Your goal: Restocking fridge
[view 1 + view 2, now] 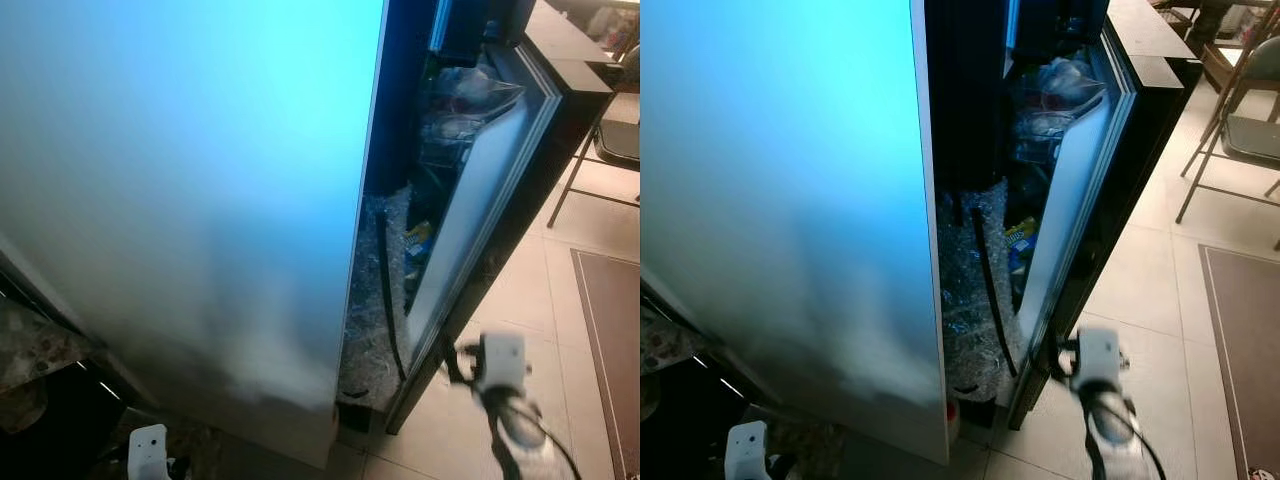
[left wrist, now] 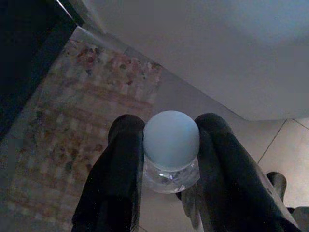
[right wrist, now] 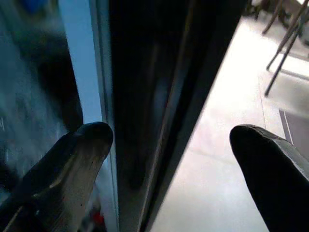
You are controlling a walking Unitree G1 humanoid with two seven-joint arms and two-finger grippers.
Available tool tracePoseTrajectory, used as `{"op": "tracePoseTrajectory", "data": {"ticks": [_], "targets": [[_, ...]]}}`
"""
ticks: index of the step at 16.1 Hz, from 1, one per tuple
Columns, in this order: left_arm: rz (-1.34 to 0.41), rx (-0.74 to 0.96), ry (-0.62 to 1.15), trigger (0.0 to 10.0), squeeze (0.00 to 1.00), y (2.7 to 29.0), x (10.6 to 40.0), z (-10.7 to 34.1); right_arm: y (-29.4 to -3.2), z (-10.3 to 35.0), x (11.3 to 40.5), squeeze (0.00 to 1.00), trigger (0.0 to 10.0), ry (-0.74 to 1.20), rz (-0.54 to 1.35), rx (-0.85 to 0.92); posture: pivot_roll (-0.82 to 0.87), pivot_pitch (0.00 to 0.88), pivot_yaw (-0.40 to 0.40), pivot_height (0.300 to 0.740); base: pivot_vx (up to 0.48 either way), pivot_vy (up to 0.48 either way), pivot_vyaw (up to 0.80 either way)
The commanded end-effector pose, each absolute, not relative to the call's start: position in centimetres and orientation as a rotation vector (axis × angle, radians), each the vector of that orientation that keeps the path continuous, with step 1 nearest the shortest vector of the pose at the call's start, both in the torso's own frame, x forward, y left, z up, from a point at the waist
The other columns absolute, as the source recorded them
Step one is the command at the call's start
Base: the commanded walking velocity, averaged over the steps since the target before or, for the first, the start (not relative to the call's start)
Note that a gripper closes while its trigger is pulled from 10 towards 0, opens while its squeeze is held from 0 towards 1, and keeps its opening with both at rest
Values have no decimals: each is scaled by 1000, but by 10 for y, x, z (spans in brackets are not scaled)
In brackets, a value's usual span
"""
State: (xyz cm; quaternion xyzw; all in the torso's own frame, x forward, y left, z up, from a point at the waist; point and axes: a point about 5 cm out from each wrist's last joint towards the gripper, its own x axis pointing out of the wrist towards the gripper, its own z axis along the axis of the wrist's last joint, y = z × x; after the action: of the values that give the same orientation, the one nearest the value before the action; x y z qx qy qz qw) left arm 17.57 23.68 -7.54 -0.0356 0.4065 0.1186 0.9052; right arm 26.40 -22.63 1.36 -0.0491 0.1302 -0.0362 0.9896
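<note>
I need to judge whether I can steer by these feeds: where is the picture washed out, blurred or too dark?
Eye views: blue glare washes out the fridge's outer wall; the right gripper is motion-blurred; the fridge interior is murky. Left wrist view: dim, but the bottle cap between the fingers reads clearly. Right wrist view: fingertips soft, door edge dark.

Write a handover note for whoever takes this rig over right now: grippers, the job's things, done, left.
Left gripper: shut on a clear bottle with a pale blue cap, held low beside the fridge's outer wall.
Right gripper: open and holding nothing, fingers at the edge of the fridge door, low down.
Fridge: the door stands partly open; packed bags and crinkled plastic wrap show in the gap.
Done: bottle picked up, door partly open.
Left: probably swing the door wider, then set the bottle inside and shut the door.
</note>
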Motion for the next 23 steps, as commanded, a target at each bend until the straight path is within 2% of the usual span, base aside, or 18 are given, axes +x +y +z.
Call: {"op": "tracePoseTrajectory", "data": {"ticks": [1, 3, 6, 14, 19, 23], "targets": [[228, -52, 847, 10000, 0, 239, 175, -76, -227, 15, 265, 0, 10000, 255, -72, -89, -88, 0, 14, 740, 0, 0, 0], [231, -52, 847, 10000, 0, 238, 175, -75, -219, 14, 269, 0, 10000, 266, -10, -87, -82, 0, 11, 740, 0, 0, 0], [237, -56, 847, 10000, 0, 238, 175, -75, -218, 20, 275, 0, 10000, 235, -13, -82, -80, 0, 10, 740, 0, 0, 0], [232, -56, 846, 10000, 0, 237, 176, -76, -241, 43, 285, 0, 10000, 106, -179, -133, -89, 0, 11, 740, 0, 0, 0], [226, -58, 848, 10000, 0, 235, 176, -76, -256, 23, 263, 0, 10000, 187, -280, -146, -99, 0, 11, 740, 0, 0, 0], [215, -54, 848, 10000, 0, 234, 177, -75, -298, -5, 216, 0, 10000, 343, -521, -126, -114, 0, 20, 740, 0, 0, 0]]}}
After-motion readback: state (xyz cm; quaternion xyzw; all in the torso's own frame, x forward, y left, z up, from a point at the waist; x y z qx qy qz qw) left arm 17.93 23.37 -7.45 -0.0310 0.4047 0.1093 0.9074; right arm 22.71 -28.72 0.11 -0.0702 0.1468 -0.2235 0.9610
